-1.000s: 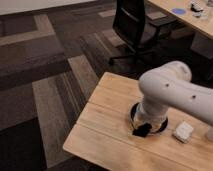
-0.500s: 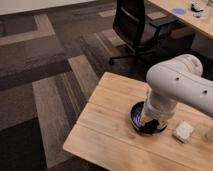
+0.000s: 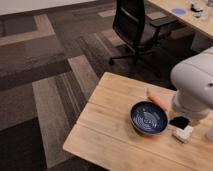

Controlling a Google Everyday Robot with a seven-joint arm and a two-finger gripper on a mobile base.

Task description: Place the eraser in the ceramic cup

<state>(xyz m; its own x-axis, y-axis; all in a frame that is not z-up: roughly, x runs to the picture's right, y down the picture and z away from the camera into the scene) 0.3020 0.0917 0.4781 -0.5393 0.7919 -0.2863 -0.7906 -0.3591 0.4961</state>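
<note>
Camera view | eraser (image 3: 178, 122) just below hand (image 3: 186, 114) | beside ceramic cup (image 3: 149, 118)

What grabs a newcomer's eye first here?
The big white robot arm looms over the right side of the wooden table, its end effector showing black below that bulk. Next comes the dark blue, swirl-lined ceramic cup mid-table, empty, with a pale block just right of it.

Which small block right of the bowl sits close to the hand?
The pale block, just below the hand beside the bowl.
</note>
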